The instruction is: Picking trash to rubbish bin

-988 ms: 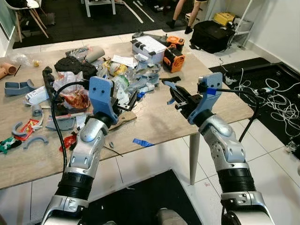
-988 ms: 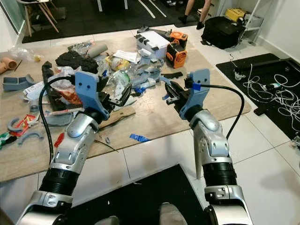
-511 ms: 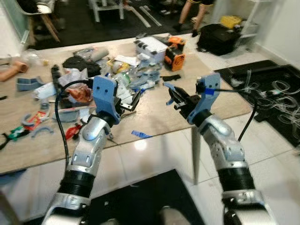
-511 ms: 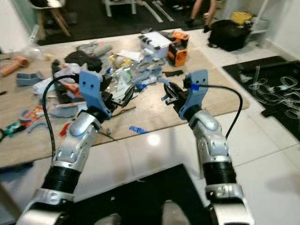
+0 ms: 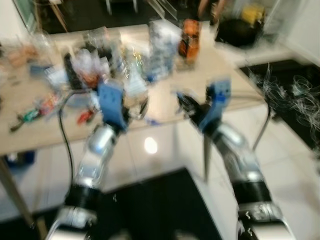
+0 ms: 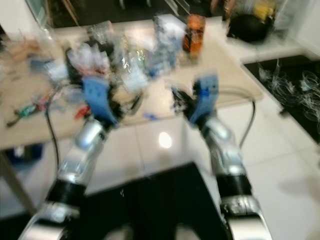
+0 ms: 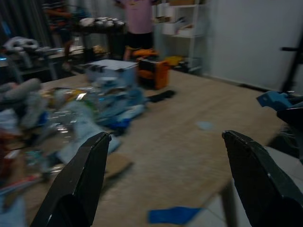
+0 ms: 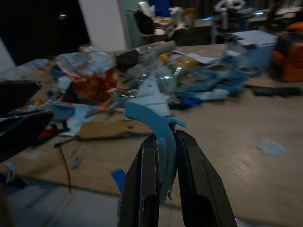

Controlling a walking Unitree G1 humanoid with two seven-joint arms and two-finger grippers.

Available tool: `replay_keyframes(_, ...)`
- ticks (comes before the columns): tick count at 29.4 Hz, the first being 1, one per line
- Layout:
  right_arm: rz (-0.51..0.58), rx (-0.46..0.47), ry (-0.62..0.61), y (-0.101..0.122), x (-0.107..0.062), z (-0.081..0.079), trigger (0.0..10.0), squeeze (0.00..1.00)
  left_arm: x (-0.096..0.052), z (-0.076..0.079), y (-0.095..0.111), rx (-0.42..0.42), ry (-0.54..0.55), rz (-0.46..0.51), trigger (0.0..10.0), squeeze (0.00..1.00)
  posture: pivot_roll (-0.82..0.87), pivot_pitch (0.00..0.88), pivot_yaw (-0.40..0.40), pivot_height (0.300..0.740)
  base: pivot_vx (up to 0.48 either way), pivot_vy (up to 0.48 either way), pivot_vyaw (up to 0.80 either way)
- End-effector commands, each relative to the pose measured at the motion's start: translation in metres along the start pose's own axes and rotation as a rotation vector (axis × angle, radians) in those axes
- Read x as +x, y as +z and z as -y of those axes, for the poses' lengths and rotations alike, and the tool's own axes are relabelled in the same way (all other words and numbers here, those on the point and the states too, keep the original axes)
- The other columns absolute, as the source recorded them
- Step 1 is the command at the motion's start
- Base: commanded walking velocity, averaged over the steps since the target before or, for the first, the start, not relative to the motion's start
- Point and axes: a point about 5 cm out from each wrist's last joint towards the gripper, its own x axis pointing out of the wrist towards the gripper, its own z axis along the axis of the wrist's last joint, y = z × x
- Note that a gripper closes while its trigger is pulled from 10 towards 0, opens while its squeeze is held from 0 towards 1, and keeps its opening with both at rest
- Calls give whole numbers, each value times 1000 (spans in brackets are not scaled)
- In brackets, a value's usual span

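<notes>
**A:** Right wrist view first: what has the right gripper [image 8: 161,189] got?

**B:** Its two black fingers are pressed together on a curved blue plastic scrap [image 8: 154,111], held upright between them, above the near edge of the wooden table [image 8: 236,156].

**A:** And the left gripper [image 7: 163,182]?

**B:** Fingers spread wide with nothing between them, hovering over the table's near edge. A small blue shred [image 7: 173,215] lies just below it on the wood.

**A:** Where's the rest of the trash?

**B:** Farther back and to the left: a heap of wrappers, bags and clear plastic [image 8: 142,75]. At the far side stand a grey-white box [image 7: 111,68] and an orange tool [image 7: 154,73]. A person [image 7: 137,23] stands beyond the table.

**A:** So which step is this?

**B:** I'd judge one piece is picked and the carry is under way; the head views are badly blurred, which fits the robot turning or walking.

**A:** Next?

**B:** I can't make out a bin. The robot must find it, keep its grip firm while moving, then release above the opening.
</notes>
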Motion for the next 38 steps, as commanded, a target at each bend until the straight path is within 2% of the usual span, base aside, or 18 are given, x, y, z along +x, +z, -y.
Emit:
replay_keyframes(1,1,11,1,-2,0,0,10000,0,0,3,-2,12,-14,-7,10000,0,-80,0,-28,740,-330,0,0)
replay_keyframes(10,-5,17,0,-3,1,-1,10000,0,1,3,-1,27,-42,-4,10000,0,-78,0,-29,740,-318,0,0)
replay_keyframes(16,-14,15,6,-4,2,-1,10000,0,4,6,-1,56,-76,-15,10000,0,-78,0,-30,740,0,0,0)
replay_keyframes(31,-29,13,22,-5,3,-1,10000,0,9,10,-7,117,-128,-68,10000,0,-70,0,-34,740,0,0,799)
replay_keyframes(38,-32,17,20,-5,3,-1,10000,0,10,10,-7,114,-136,-72,10000,0,-71,0,-32,740,0,0,800)
